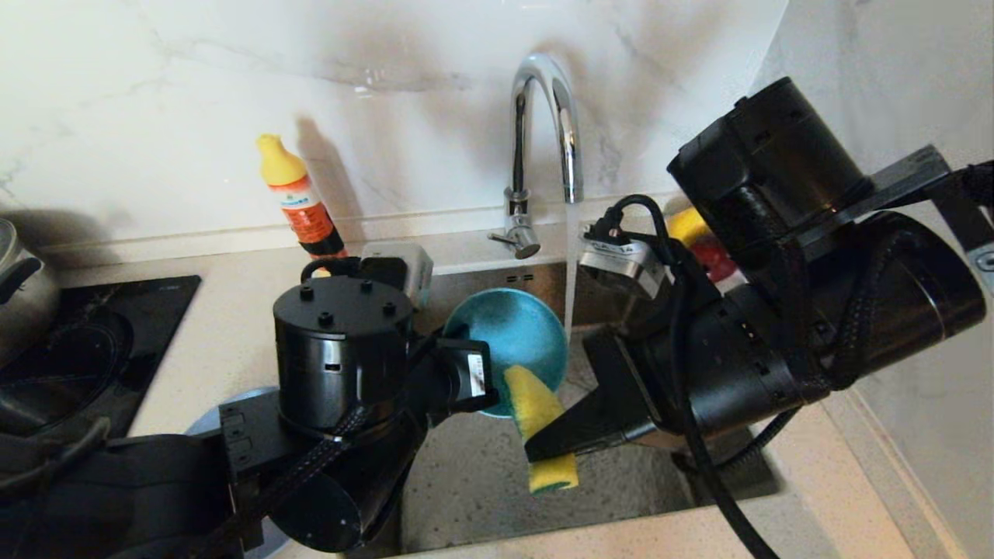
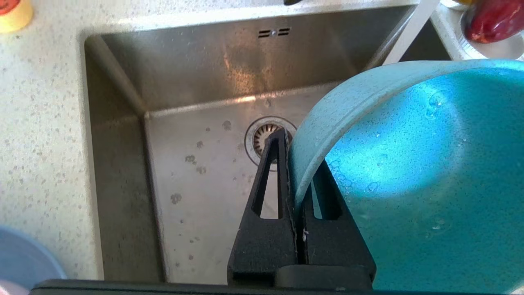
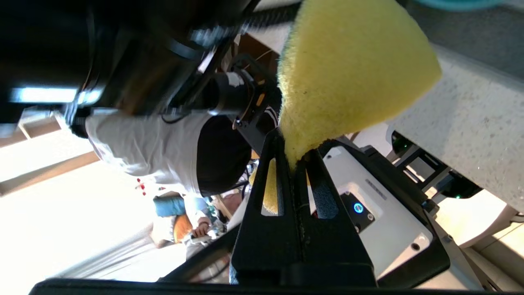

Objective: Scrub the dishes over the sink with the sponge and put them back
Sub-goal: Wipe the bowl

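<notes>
The teal bowl [image 1: 509,341] is held over the sink [image 2: 196,180], tilted on its edge, with its rim clamped between the closed fingers of the left gripper [image 2: 292,164]. The yellow sponge [image 1: 543,431] is pinched tightly in the right gripper [image 3: 295,157], just beside the bowl's lower rim. For a good scrub, the sponge should probably be pressed flat against the inner face and moved in circles, near the water running from the chrome tap [image 1: 543,116]. The bowl looks matte, speckled and wet, with some droplets inside.
</notes>
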